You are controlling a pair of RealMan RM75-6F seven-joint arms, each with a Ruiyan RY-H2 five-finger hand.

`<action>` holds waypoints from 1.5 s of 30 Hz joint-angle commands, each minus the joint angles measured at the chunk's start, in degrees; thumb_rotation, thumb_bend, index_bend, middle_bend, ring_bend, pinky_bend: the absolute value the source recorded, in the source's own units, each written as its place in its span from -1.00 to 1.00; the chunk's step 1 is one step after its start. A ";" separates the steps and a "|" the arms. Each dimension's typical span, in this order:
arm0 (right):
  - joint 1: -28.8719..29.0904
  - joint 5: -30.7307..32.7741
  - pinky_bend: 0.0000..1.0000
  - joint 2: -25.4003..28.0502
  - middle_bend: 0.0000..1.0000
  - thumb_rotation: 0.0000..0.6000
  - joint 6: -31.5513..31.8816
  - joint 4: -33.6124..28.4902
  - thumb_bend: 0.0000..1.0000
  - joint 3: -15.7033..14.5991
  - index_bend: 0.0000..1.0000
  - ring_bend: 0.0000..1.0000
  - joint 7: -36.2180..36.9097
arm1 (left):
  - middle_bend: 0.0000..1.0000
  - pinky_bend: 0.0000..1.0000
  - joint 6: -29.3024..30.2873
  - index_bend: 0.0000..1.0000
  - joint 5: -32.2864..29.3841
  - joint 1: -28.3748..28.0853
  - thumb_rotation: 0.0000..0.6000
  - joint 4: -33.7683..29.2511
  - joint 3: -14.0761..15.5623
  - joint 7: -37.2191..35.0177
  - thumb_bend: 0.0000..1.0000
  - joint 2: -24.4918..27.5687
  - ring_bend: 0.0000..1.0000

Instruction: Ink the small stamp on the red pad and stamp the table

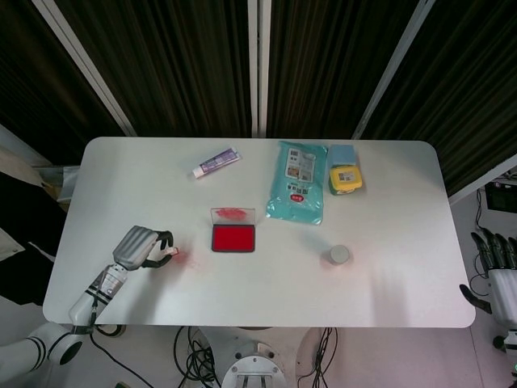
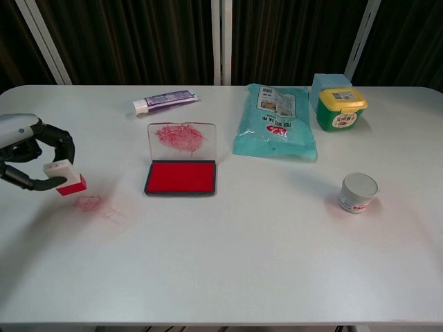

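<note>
My left hand (image 2: pixel 24 149) (image 1: pixel 139 246) hovers over the left part of the table and pinches the small white stamp (image 2: pixel 66 177) (image 1: pixel 166 252), whose face shows red ink. The stamp hangs just above a faint red smudge (image 2: pixel 90 203) on the table. The red ink pad (image 2: pixel 181 177) (image 1: pixel 233 238) lies open to the right of the hand, its clear lid (image 2: pixel 181 137) standing up smeared with red. My right hand (image 1: pixel 494 267) hangs off the table's right edge with its fingers apart and nothing in it.
A purple tube (image 2: pixel 165 102) lies at the back left. A teal packet (image 2: pixel 275 130), a yellow-lidded green tub (image 2: pixel 341 109) and a blue box (image 2: pixel 328 84) sit at the back right. A small white cup (image 2: pixel 358 192) stands right of centre.
</note>
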 commanded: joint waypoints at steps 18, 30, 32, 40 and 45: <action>-0.22 0.96 -1.00 0.16 -1.00 1.00 -0.27 -0.13 -0.79 -0.03 -1.00 -1.00 -0.40 | 0.27 1.00 -0.99 0.24 3.32 0.71 1.00 15.25 0.28 -5.00 -0.21 -9.59 0.97; -0.05 1.18 -1.00 -0.13 -1.00 1.00 -0.62 0.27 -0.79 -0.01 -1.00 -1.00 -0.18 | 0.01 1.00 -0.52 -0.21 4.65 0.62 1.00 15.54 0.63 -6.31 -0.40 -8.90 0.95; -0.08 1.24 -1.00 -0.08 -1.00 1.00 -0.60 0.31 -0.79 -0.01 -1.00 -1.00 -0.15 | -0.03 1.00 -0.46 -0.26 4.81 0.65 1.00 15.54 0.71 -6.31 -0.43 -8.86 0.95; -0.04 1.26 -1.00 -0.12 -1.00 1.00 -0.60 0.40 -0.79 0.03 -1.00 -1.00 -0.07 | -0.10 1.00 0.42 -0.32 5.26 0.84 1.00 14.89 0.64 -5.85 -0.44 -8.13 0.95; -0.22 1.39 -1.00 -0.03 -1.00 1.00 -0.15 0.49 -0.79 0.20 -1.00 -1.00 0.24 | -0.21 1.00 3.21 -0.38 5.36 1.66 1.00 11.58 0.06 -4.27 -0.54 -5.25 0.94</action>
